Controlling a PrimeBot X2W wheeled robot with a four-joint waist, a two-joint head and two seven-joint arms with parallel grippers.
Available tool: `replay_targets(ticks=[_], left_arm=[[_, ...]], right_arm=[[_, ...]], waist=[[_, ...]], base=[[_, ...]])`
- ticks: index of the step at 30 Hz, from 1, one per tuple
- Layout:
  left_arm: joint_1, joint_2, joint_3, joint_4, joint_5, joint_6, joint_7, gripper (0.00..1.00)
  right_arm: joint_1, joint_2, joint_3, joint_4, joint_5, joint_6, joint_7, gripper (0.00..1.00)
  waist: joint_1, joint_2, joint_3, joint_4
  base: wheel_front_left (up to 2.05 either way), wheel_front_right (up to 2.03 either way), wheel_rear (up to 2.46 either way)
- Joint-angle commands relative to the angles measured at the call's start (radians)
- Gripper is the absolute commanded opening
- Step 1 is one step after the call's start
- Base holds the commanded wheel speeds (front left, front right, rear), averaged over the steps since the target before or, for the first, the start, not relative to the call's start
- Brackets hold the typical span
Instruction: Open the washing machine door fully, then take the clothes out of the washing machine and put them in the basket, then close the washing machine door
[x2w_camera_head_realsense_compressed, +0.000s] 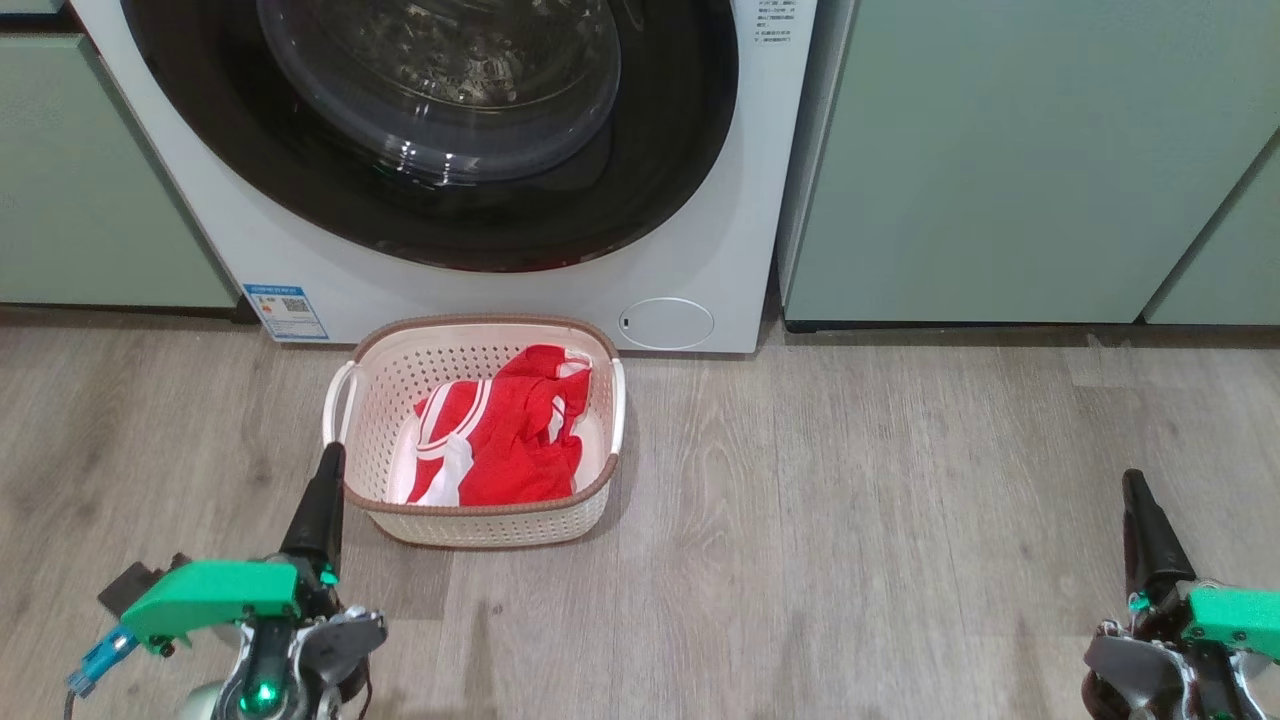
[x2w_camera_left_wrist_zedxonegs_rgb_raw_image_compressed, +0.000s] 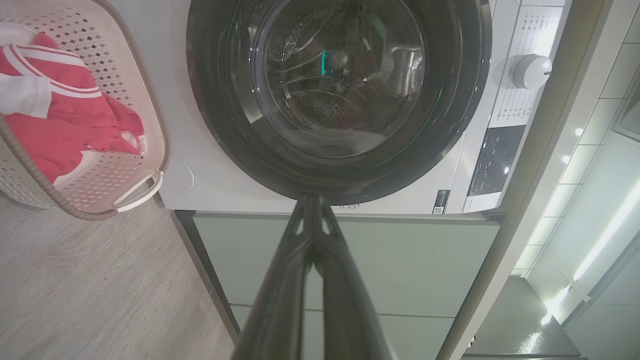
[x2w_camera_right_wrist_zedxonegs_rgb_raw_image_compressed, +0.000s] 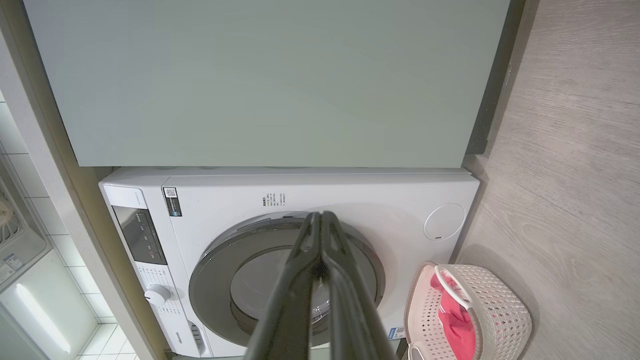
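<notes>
The big white front-loading washing machine (x2w_camera_head_realsense_compressed: 700, 250) at twelve o'clock has its round black-rimmed glass door (x2w_camera_head_realsense_compressed: 690, 130) shut. The cream perforated plastic basket (x2w_camera_head_realsense_compressed: 500, 525) holds the red white-striped clothes (x2w_camera_head_realsense_compressed: 510, 440), at one o'clock from the nearer left gripper (x2w_camera_head_realsense_compressed: 330, 455). The right gripper (x2w_camera_head_realsense_compressed: 1133, 480) is well apart. Both are pinched closed and empty.

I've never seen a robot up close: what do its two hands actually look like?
The left gripper and the right gripper are each a pair of long, slim black fingers tapering to a point, set in a bright green plastic housing over silvery metal parts. The left one also carries a small blue connector and a glowing green light.
</notes>
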Motion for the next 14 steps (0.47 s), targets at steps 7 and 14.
replay_targets(ticks=[7,14], left_arm=[[-0.029,0.006,0.032,-0.036,-0.005,0.001,0.006,0.0],[-0.029,0.006,0.032,-0.036,-0.005,0.001,0.006,0.0]], right_arm=[[-0.046,-0.002,0.019,-0.039,0.006,0.0,0.006,0.0],[-0.046,-0.002,0.019,-0.039,0.006,0.0,0.006,0.0]], waist=[[0.0,0.0,0.0,0.0],[0.0,0.0,0.0,0.0]], base=[[0.0,0.0,0.0],[0.0,0.0,0.0]])
